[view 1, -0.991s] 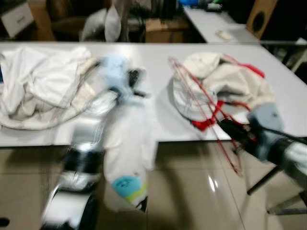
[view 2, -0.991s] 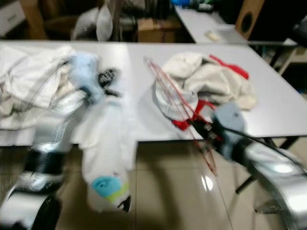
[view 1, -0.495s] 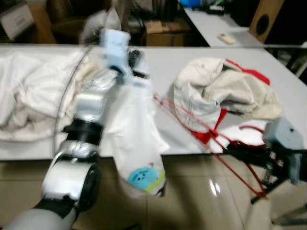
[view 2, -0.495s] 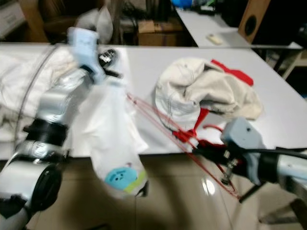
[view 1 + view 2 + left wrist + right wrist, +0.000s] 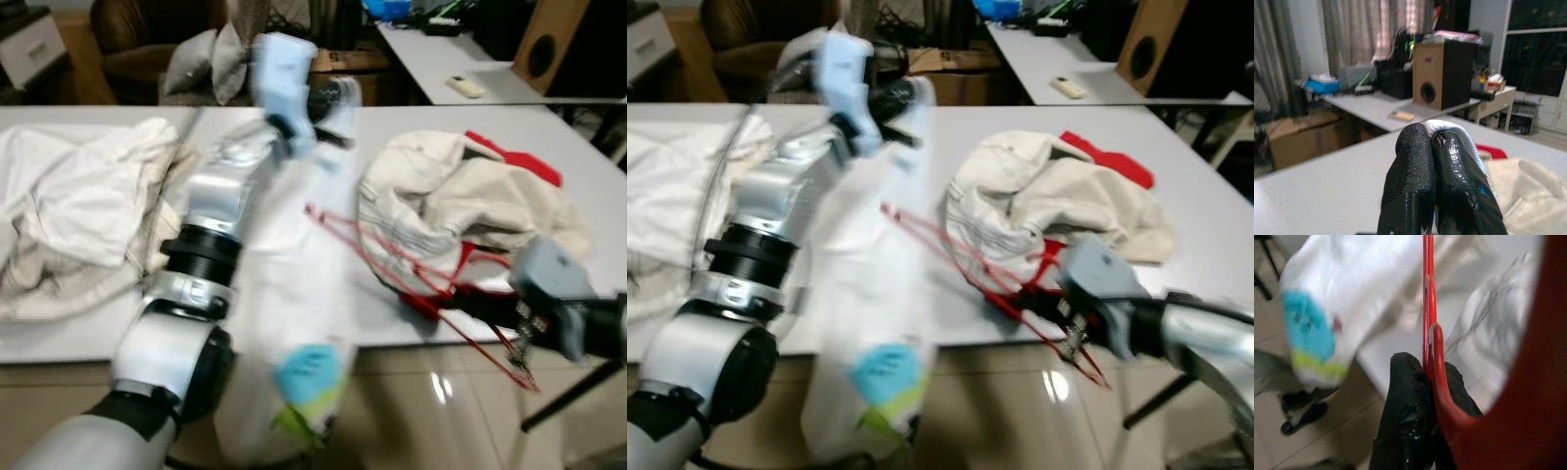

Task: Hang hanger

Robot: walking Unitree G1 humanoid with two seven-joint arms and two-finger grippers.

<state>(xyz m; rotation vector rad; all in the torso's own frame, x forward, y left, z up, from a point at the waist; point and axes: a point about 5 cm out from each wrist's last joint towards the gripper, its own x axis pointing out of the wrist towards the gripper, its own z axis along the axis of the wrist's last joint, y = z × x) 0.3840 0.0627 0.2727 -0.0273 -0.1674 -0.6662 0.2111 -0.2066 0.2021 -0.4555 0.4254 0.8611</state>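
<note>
My left gripper (image 5: 328, 98) is raised over the far side of the grey table (image 5: 411, 122), shut on the top edge of a white garment (image 5: 294, 323) with a blue and green print. The garment hangs down past the table's front edge. In the left wrist view the fingers (image 5: 1415, 166) are pressed together with a strip of white cloth between them. My right gripper (image 5: 480, 308) is at the table's front edge on the right, shut on a red wire hanger (image 5: 392, 269). The hanger lies low over the table and points toward the garment. The right wrist view shows the hanger (image 5: 1426, 308) clamped between the fingertips.
A cream garment pile (image 5: 460, 196) with red cloth (image 5: 514, 157) lies on the table's right half. A heap of white clothes (image 5: 69, 206) covers the left. Behind stand a second table (image 5: 441, 59) with a remote (image 5: 468, 86), a wooden speaker (image 5: 563, 39) and an armchair (image 5: 147, 39).
My left arm has lifted the white garment higher and farther over the table. The right gripper has tipped the red hanger from steep to a moderate slant, toward the garment. The camera has shifted too.
</note>
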